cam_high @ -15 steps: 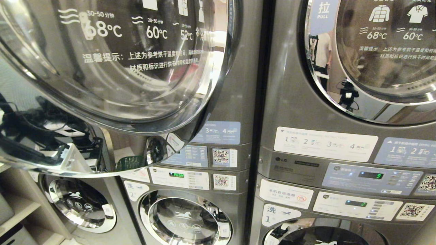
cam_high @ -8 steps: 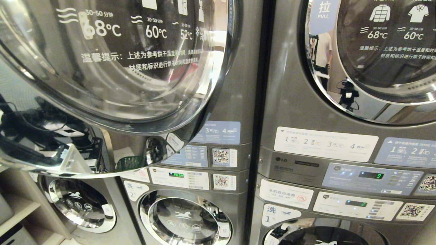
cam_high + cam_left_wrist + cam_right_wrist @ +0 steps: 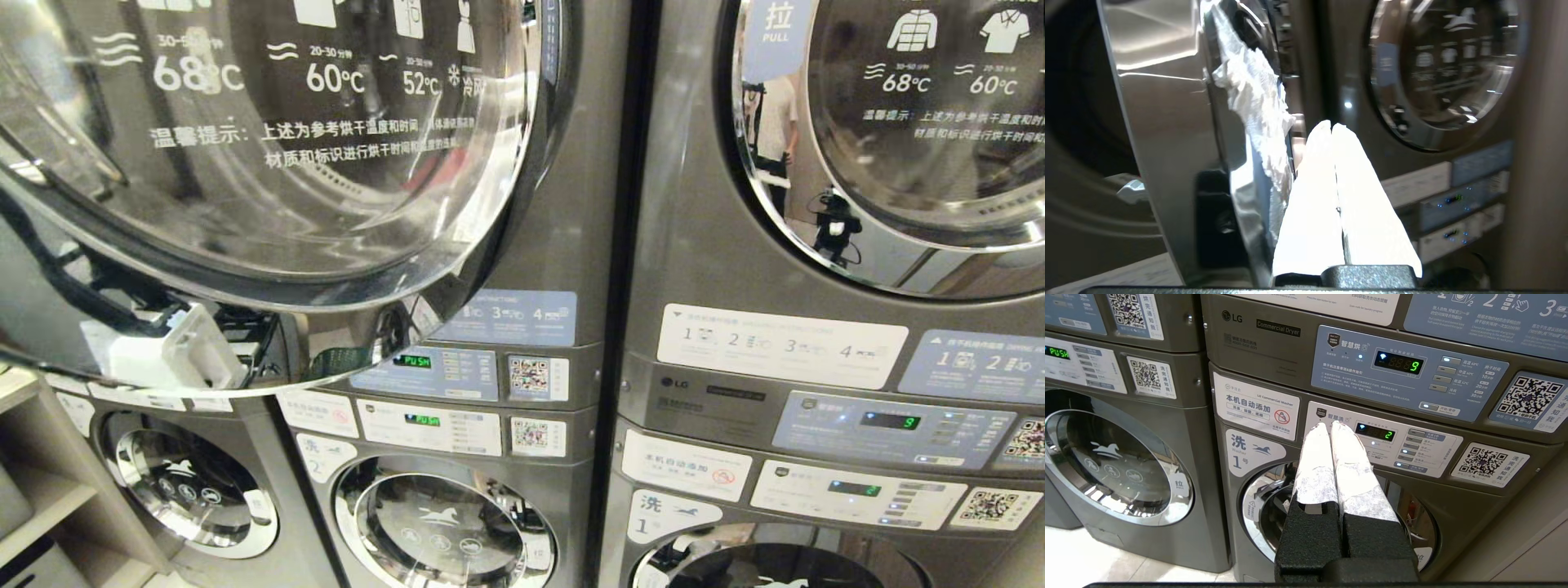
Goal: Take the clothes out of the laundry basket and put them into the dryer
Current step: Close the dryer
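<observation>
Your left gripper (image 3: 1331,126) is pressed shut and empty beside the dryer door (image 3: 269,155), where its white fingers are mirrored along the door's edge. It is only a reflection, with no fold to pinch. Your right gripper (image 3: 1329,425) is closed, idle before the lower washer (image 3: 1331,522); no basket shows.

Open dryer door (image 3: 269,204) swings out across the upper left of the head view, blocking the way to the panels (image 3: 433,371) behind it; only a strip of panel shows under its lower edge. In the left wrist view the door edge (image 3: 1167,143) stands just beside the left gripper (image 3: 1331,126), fingers pressed together, w/ their white reflection on the door rim next to the fingertips. Dark drum opening (image 3: 1073,102) lies on the far side of the door edge. Right gripper (image 3: 1329,425), fingers together, hangs in free air in front of the lower washer (image 3: 1331,522), apart from its panel (image 3: 1384,439). Floor (image 3: 1106,559) before the machines gives room.
</observation>
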